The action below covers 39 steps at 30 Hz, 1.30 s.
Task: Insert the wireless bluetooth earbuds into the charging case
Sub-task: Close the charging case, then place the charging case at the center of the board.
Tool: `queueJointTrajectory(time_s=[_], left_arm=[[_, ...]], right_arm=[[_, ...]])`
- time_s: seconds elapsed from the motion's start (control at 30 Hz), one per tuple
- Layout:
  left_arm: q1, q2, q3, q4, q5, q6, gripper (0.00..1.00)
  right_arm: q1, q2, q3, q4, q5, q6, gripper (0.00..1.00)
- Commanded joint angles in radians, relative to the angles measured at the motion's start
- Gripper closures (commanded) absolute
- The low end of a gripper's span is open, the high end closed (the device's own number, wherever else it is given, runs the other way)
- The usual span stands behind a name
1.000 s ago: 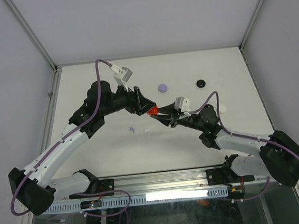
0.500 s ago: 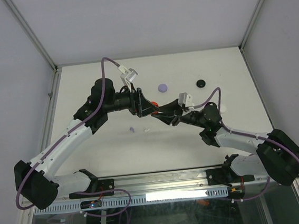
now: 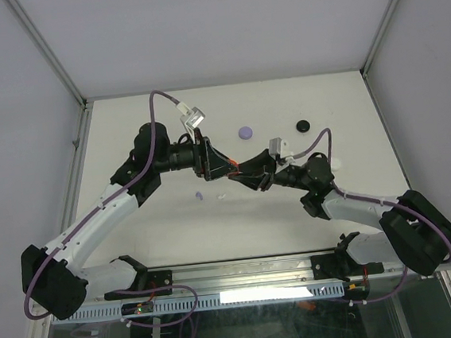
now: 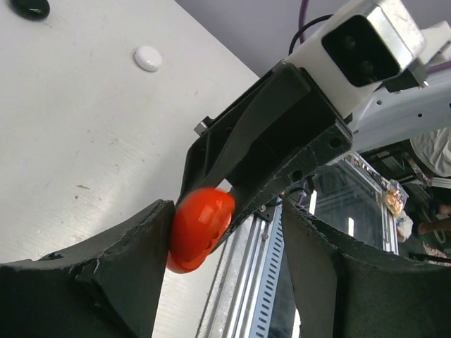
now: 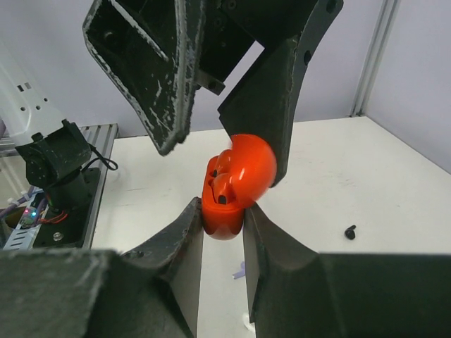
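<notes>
**Insp.:** Red first: where's the red case (image 5: 229, 184)?
**Asst.:** Held above the table (image 3: 314, 96), mid-way between both arms. Top view gives only a red sliver.
**Insp.:** R side?
**Asst.:** The right gripper (image 5: 222, 211) is clamped on the case base, per R wrist view. Same view only: lid hinged up, red shapes inside, can't ID.
**Insp.:** L side?
**Asst.:** The left gripper (image 4: 227, 218) is spread wide. One finger (image 4: 106, 267) touches the case, the other is well apart. L wrist view hides the opening.
**Insp.:** Buds?
**Asst.:** Top view: lilac bud (image 3: 199, 195) and white bud (image 3: 221, 194) lie loose on the table, nearer the bases. Farther back: lilac case (image 3: 244, 133), black case (image 3: 303, 125).
</notes>
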Motion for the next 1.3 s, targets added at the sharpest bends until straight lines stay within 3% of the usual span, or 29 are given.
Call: queueJointTrajectory(time_s=[0.0, 0.33, 0.47, 0.7, 0.87, 1.07, 1.27], left_arm=[[-0.004, -0.067, -0.004, 0.116, 0.073, 0.01, 0.37], [0.022, -0.093, -0.004, 0.056, 0.032, 0.065, 0.35], [0.042, -0.101, 0.038, -0.08, -0.141, 0.125, 0.32], [0.07, -0.098, 0.11, -0.303, -0.612, 0.207, 0.23], [0.088, -0.122, 0.109, -0.356, -0.828, 0.272, 0.17], [0.115, -0.17, 0.03, -0.313, -0.999, 0.315, 0.07], [0.208, -0.221, -0.057, -0.269, -1.05, 0.3, 0.01]], right_arm=[[-0.005, 0.01, 0.029, -0.007, -0.058, 0.036, 1.0], [-0.025, -0.017, 0.044, -0.157, -0.055, 0.056, 1.0], [-0.05, -0.051, 0.078, -0.385, 0.045, 0.047, 1.0], [-0.125, -0.091, 0.115, -0.693, 0.211, 0.104, 1.0], [-0.208, -0.095, 0.133, -0.858, 0.283, 0.161, 1.0], [-0.345, -0.043, 0.132, -0.945, 0.29, 0.246, 1.0], [-0.465, 0.099, 0.179, -0.985, 0.176, 0.289, 1.0]])
